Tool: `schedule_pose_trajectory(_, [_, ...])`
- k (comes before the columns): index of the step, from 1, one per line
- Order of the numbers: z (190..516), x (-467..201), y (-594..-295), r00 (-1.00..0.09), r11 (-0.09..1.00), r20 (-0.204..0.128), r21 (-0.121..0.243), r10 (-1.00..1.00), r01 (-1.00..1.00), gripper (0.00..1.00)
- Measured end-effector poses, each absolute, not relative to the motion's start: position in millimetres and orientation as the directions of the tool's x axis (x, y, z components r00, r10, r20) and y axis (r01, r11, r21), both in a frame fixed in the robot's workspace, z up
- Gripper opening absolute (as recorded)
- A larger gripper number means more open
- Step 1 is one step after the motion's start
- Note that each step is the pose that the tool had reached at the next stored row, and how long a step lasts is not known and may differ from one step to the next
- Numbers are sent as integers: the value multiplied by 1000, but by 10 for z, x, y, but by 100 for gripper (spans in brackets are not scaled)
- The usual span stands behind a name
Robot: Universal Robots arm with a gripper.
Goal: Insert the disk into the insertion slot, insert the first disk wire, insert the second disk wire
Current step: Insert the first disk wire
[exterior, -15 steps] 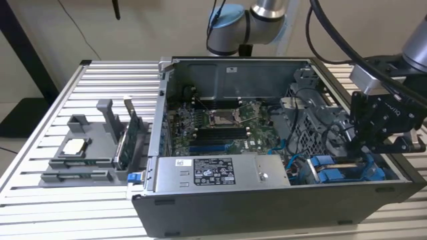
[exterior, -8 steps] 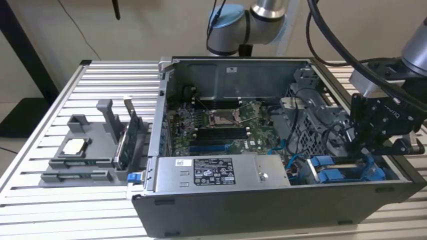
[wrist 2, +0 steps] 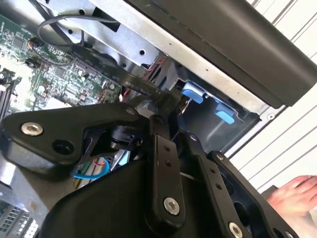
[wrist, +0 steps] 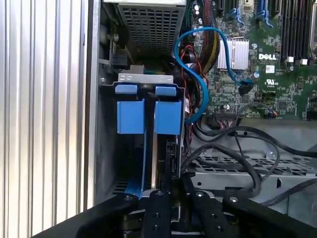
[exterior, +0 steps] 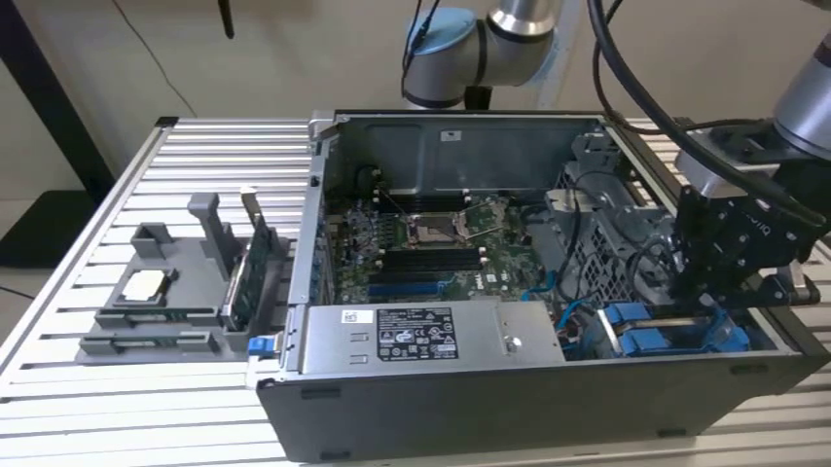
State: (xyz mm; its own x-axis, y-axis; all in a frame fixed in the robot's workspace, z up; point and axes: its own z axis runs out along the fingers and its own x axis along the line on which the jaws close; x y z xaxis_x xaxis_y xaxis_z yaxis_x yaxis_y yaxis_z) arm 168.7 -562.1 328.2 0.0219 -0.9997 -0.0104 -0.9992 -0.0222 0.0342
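A: At the exterior view's right end of the open computer case [exterior: 520,413], the end effector [exterior: 695,309] hangs low over the insertion slot [exterior: 610,336]. Agree?

B: Yes. The case sits on the slatted counter [exterior: 78,409]. Where's the disk?

A: The disk [exterior: 649,342] is down inside the slot, in the case's near corner, just beside the grey power-supply box [exterior: 429,336]. In the first wrist view its blue carrier tabs [wrist: 167,118] stand side by side under the slot's metal lip.

B: End effector state?

A: Nearly closed, most likely pinching something. What it may be pinching is not readable.

B: Wires?

A: In the first wrist view a blue cable [wrist: 198,64] loops from the motherboard [wrist: 267,59] to just beside the carrier tabs. I cannot tell if it's plugged in. Black cables [wrist: 237,144] sprawl next to the slot. In the second wrist view a flat black cable [wrist 2: 114,74] runs to just ahead of the linkage.

B: Anything else?

A: A grey parts fixture [exterior: 169,292] sits on the counter at the exterior view's left, apart from the case. A person's hand [wrist 2: 297,196] rests on the counter outside the case in the second wrist view.
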Motion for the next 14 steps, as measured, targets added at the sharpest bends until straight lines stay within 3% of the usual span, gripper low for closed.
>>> schedule_pose_trajectory(1, [3283, 1687, -5622, 22, -22, -10, 34, -1000, -999, 21])
schedule_pose_trajectory(2, [3284, 1687, -5622, 22, -22, -10, 34, -1000, -999, 27])
schedule_pose_trajectory(8, [3327, 1687, -5622, 22, -22, -10, 35, -1000, -999, 27])
schedule_pose_trajectory(14, [3600, 1687, -5622, 22, -22, -10, 35, -1000, -999, 27])
